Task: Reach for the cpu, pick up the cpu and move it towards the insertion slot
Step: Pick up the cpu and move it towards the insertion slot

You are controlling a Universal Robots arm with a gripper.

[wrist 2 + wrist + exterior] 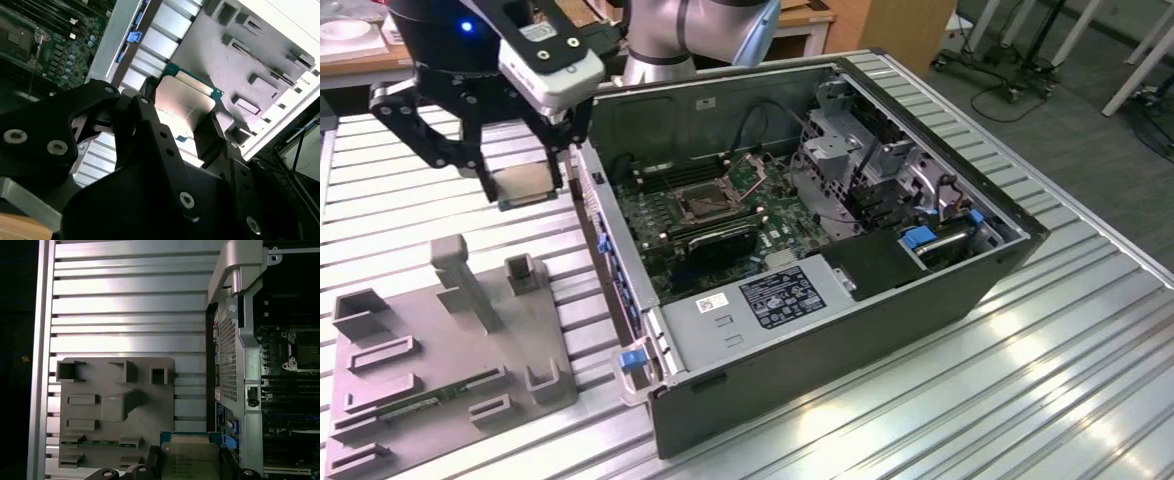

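Observation:
My gripper (528,190) is shut on the cpu (523,182), a thin square plate with a pale silvery face and a green edge. It hangs above the ribbed metal table, just outside the computer case on the exterior view's left. Both wrist views show the cpu (186,99) (190,456) clamped by its edges between the black fingers (209,131) (153,458). The insertion slot (699,204), a dark square socket in a silvery frame, lies on the motherboard inside the case. The insertion slot (16,38) (304,347) sits well apart from the cpu in both wrist views.
The open computer case (881,290) lies on the table (1067,400) with its side wall (594,210) between gripper and socket. A grey plastic tray (447,370) (115,405) with recesses and upright posts sits nearby, a green memory stick (416,407) in it.

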